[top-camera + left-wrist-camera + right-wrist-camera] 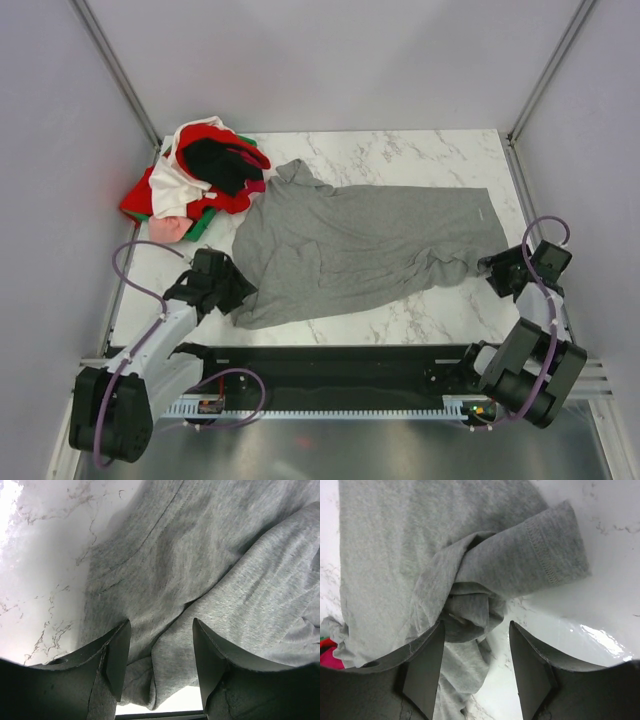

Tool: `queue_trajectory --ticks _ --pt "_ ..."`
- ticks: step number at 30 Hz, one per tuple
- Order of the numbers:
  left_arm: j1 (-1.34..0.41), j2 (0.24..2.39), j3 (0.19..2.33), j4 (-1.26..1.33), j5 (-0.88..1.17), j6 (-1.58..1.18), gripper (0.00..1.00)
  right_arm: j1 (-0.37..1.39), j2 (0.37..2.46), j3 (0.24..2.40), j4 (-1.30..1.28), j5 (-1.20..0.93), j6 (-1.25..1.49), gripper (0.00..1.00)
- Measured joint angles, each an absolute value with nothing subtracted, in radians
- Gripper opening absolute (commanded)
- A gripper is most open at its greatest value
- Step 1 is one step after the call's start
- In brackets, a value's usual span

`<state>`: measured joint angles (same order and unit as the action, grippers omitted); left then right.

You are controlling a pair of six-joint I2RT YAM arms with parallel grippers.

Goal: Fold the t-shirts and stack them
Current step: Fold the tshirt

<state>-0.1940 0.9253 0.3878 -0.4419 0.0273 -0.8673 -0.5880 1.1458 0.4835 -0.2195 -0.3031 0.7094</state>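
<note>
A large heather-grey t-shirt point(360, 240) lies spread across the marble table point(420, 150), wrinkled at its near edge. My left gripper point(238, 290) is open over the shirt's near left corner; in the left wrist view a fold of the grey cloth point(200, 580) lies between the open fingers point(117, 660). My right gripper point(492, 268) is open at the shirt's bunched near right corner; the right wrist view shows the crumpled cloth point(470, 605) and a hemmed sleeve point(545, 555) just ahead of the fingers point(422, 675). A heap of red, white, black, pink and green t-shirts point(205, 175) lies at the far left.
Grey enclosure walls with metal posts point(120, 70) surround the table. A black rail point(340, 365) runs along the near edge between the arm bases. Purple cables loop from both arms point(140, 270).
</note>
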Motion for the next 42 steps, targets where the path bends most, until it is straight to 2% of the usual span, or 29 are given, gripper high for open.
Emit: queue_trajectory --ticks 3,8,16,18,19,22,36,38,39,40,42 --pt "-0.194 0.938 0.38 -0.432 0.027 -0.867 0.59 -0.581 1.09 0.467 -0.221 -0.315 0.709 0.62" --pt "-0.194 0.939 0.378 -0.416 0.028 -0.867 0.59 -0.564 1.127 0.469 -0.191 -0.316 0.709 0.58" --pt "-0.194 0.942 0.374 -0.403 0.027 -0.867 0.58 -0.531 1.196 0.474 -0.136 -0.318 0.735 0.4" --pt "-0.194 0.942 0.371 -0.397 0.028 -0.867 0.58 -0.516 1.197 0.474 -0.117 -0.319 0.754 0.34" --pt "-0.194 0.943 0.37 -0.393 0.028 -0.867 0.58 -0.507 1.197 0.475 -0.107 -0.319 0.764 0.21" --pt "-0.194 0.942 0.369 -0.39 0.028 -0.867 0.57 -0.492 1.202 0.487 -0.09 -0.326 0.793 0.0" --pt "-0.194 0.915 0.376 -0.409 0.023 -0.867 0.56 -0.488 1.268 0.741 -0.12 -0.328 0.845 0.0" --pt "-0.194 0.908 0.389 -0.423 0.011 -0.867 0.56 -0.484 1.352 0.822 -0.115 -0.324 0.846 0.14" --pt "-0.194 0.905 0.397 -0.43 0.005 -0.866 0.56 -0.478 1.407 0.869 -0.114 -0.324 0.843 0.29" --pt "-0.194 0.901 0.406 -0.435 0.001 -0.866 0.56 -0.472 1.467 0.918 -0.115 -0.321 0.833 0.75" --pt "-0.194 0.896 0.42 -0.441 -0.001 -0.866 0.56 -0.456 1.57 1.001 -0.142 -0.311 0.809 0.93"
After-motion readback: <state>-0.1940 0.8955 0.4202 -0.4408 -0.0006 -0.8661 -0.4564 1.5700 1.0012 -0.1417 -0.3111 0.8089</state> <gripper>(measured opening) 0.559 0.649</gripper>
